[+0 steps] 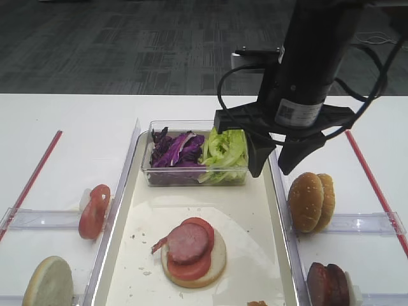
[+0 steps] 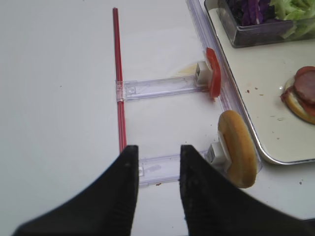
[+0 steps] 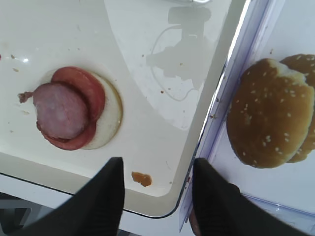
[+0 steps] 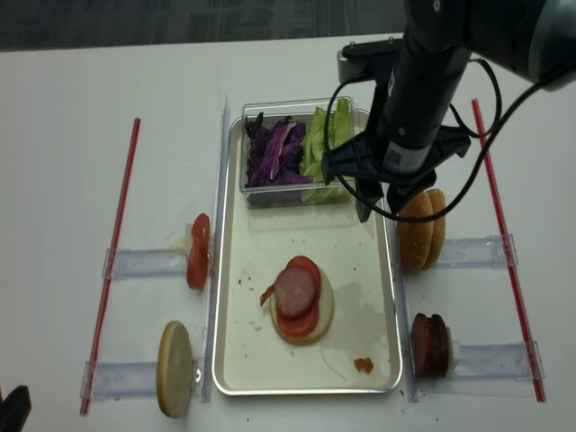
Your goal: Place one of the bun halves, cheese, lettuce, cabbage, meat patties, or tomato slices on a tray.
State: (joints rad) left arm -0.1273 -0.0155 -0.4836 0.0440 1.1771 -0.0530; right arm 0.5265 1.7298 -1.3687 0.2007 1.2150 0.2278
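Two seeded bun halves (image 1: 312, 201) on edge at three o'clock beside tray (image 1: 261, 210); right gripper (image 1: 275, 156) above, fingers parted, empty; left gripper (image 2: 156, 187) likewise parted, empty.

Two high views look down on my pincers; each wrist camera looks past its fingers. All share the tray (image 1: 268, 255).
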